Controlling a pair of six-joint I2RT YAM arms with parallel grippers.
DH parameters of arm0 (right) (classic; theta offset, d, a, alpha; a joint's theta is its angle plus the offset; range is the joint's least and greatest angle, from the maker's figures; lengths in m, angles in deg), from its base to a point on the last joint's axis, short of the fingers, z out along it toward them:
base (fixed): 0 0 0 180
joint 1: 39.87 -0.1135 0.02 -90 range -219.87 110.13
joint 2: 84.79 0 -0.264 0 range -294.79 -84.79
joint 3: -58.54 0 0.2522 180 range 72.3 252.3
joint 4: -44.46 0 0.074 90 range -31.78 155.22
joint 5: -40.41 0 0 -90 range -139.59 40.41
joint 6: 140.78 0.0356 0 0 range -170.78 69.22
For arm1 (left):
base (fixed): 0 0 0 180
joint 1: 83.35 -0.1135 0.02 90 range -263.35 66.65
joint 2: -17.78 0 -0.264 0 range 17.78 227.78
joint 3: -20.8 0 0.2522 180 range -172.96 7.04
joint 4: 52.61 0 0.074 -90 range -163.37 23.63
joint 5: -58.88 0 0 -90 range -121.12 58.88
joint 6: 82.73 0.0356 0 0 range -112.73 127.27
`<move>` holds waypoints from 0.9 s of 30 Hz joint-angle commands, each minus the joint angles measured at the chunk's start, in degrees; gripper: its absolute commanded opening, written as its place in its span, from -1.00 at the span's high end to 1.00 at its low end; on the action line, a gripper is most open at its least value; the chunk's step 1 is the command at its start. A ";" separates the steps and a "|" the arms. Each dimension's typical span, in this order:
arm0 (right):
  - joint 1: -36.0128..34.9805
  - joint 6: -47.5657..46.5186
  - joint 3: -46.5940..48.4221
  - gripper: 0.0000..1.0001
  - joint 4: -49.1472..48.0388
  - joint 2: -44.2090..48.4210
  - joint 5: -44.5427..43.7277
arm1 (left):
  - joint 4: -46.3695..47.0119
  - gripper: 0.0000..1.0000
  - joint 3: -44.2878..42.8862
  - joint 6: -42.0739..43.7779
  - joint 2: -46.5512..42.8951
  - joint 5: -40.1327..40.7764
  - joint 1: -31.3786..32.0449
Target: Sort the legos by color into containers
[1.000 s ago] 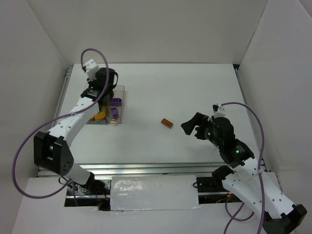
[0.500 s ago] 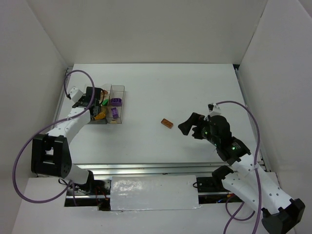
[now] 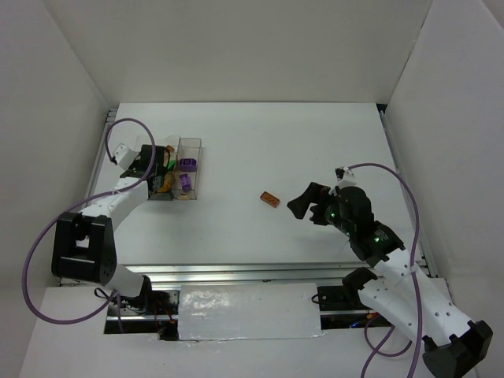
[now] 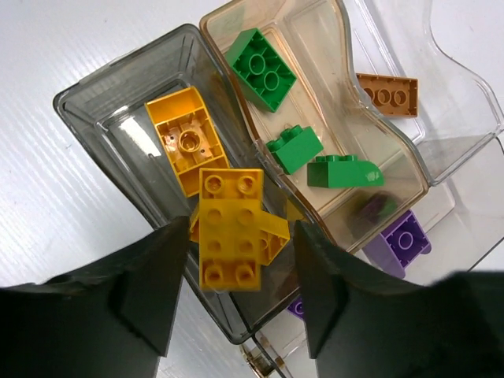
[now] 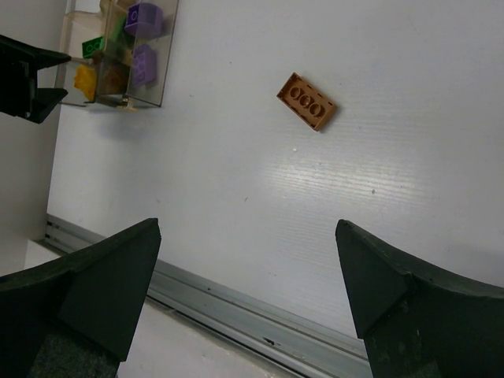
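The clear containers fill the left wrist view. The left bin holds yellow legos. The amber middle bin holds three green legos. An orange lego lies in the bin to the right, and purple legos lie at the lower right. My left gripper is open above the left bin. A yellow brick lies between its fingers with a gap on each side. Another orange brick lies on the table. My right gripper hangs open just right of it, empty.
White walls enclose the table on three sides. A metal rail runs along the near edge. The containers stand at the far left, by the left rail. In the right wrist view the orange brick lies ahead of my right gripper.
The left arm swung from behind the containers to their left side, then its jaws opened off the yellow brick. The right gripper stayed beside the orange brick.
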 commanded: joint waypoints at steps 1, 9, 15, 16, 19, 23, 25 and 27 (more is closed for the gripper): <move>-0.05 -1.11 -0.81 -0.99 -2.55 -0.14 0.98 | 3.41 -0.45 0.81 -1.79 -0.39 1.06 -0.33; -0.05 -1.02 -1.25 -0.99 -3.52 -1.28 1.69 | 2.35 -0.84 1.95 -2.32 -3.12 2.11 -0.24; -0.14 -0.76 -0.65 -0.99 -4.05 -4.01 -1.20 | 1.94 -0.99 -0.76 8.74 -9.80 5.08 7.38; -0.05 -0.50 -0.03 -0.99 -2.91 -4.62 -2.78 | 0.61 -0.99 -3.56 10.06 -10.24 5.36 8.80; -0.05 0.47 2.17 -0.99 -0.63 -6.12 -6.91 | 0.50 -0.99 -6.83 18.83 -10.16 3.79 16.08; -0.05 2.75 5.07 -0.99 3.94 -2.80 -14.38 | 3.84 -0.99 -9.47 27.02 -5.68 -1.90 27.59; -0.05 3.90 7.35 -0.99 7.45 0.27 -18.95 | 5.69 -0.99 -10.79 29.66 -1.03 -9.01 29.72; -0.05 3.90 8.85 -0.99 9.22 2.57 -20.54 | 8.41 -0.99 -11.92 32.21 4.05 -13.08 33.32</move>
